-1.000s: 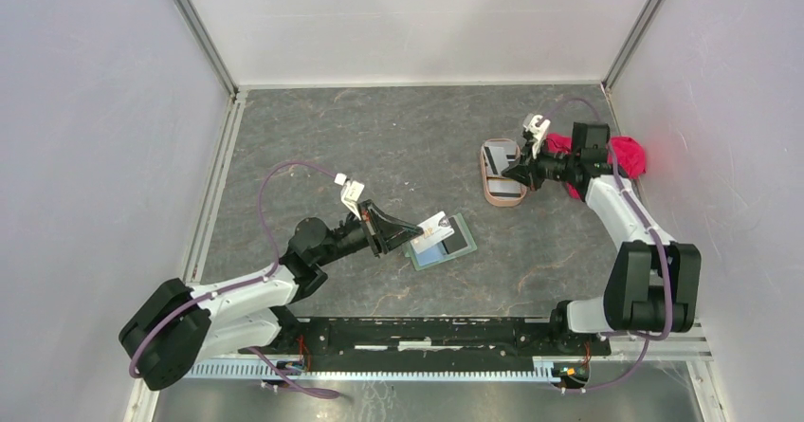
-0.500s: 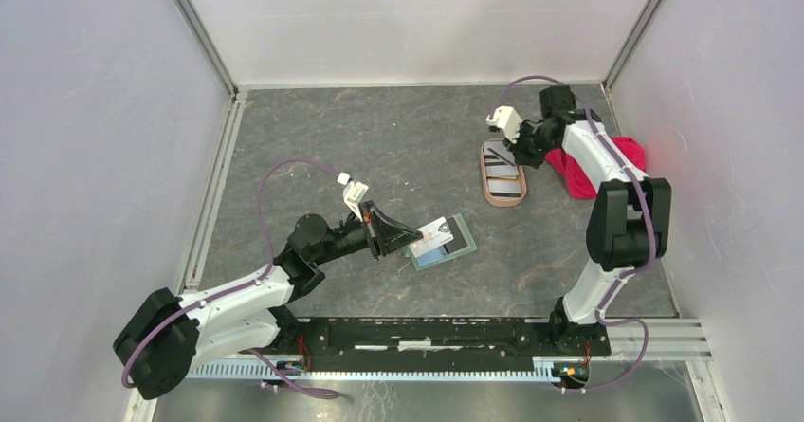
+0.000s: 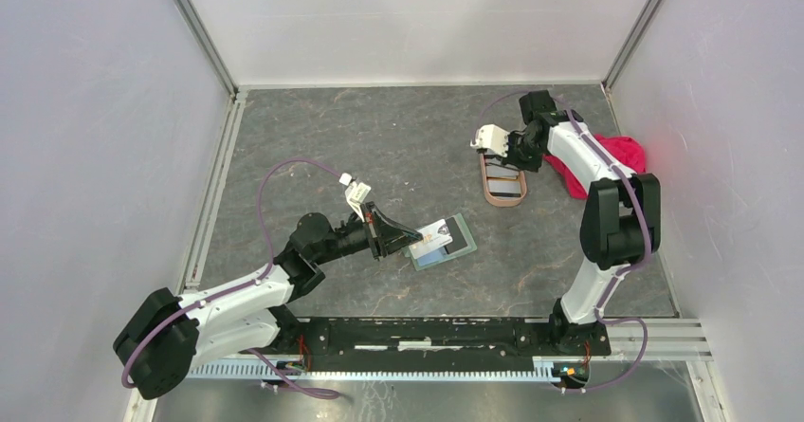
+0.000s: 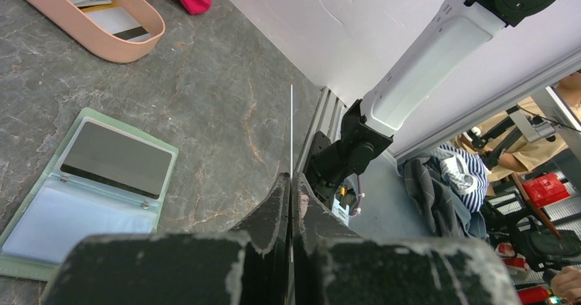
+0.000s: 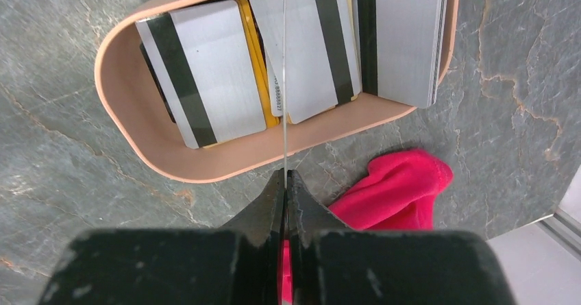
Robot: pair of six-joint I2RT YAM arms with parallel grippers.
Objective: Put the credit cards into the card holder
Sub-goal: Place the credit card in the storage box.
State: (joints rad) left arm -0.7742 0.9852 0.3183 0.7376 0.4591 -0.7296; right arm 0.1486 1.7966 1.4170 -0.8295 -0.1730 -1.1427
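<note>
The sage-green card holder (image 3: 453,243) lies open on the table, with a dark grey card (image 4: 116,160) in its upper pocket. My left gripper (image 3: 404,237) is shut on a whitish credit card (image 3: 436,233) that hangs well above the holder. That card is edge-on in the left wrist view (image 4: 291,133). My right gripper (image 3: 506,154) is over the far end of the pinkish tray (image 3: 502,201), shut on another credit card seen edge-on (image 5: 283,79). Several more striped whitish and yellow cards (image 5: 205,72) lie in the tray (image 5: 171,168).
A red-pink cloth (image 3: 616,152) lies right of the tray, near the right wall. The same cloth (image 5: 397,188) shows beside my right fingers. Enclosure walls ring the table, and a rail (image 3: 427,332) with the arm bases runs along the near edge.
My right arm swung from beside the cloth down and leftward to over the tray's far end, holding a card. My left gripper with its card barely shifted.
</note>
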